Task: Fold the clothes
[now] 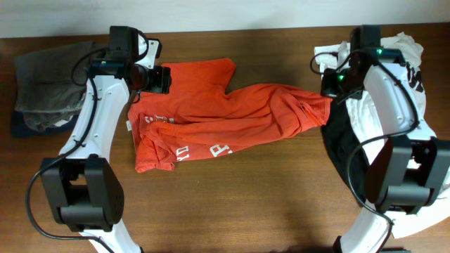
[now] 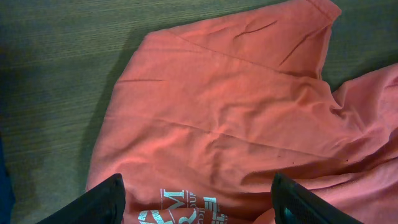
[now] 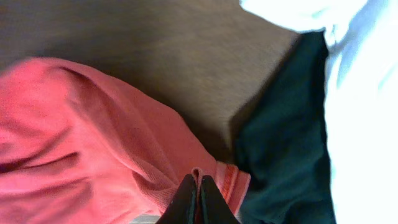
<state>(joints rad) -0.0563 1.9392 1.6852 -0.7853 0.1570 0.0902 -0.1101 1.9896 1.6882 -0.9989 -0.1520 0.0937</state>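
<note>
A: Where's the red-orange T-shirt (image 1: 211,116) at?

B: Mid table (image 1: 267,204), rumpled. At its 3 o'clock end the right gripper (image 3: 198,186) pinches the edge tight. At 10 o'clock the left gripper (image 2: 198,196) hangs wide apart above it.

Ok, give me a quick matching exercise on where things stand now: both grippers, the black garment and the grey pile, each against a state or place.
Column one
1. left gripper
2. right gripper
3. black garment
4. grey pile

Column two
a. next to the white T-shirt, on the right side of the table
b. shut on an edge of the red-orange T-shirt
c. at the table's far left
d. open, over the red-orange T-shirt

Pairs: 1-d, 2-b, 3-a, 4-c
</note>
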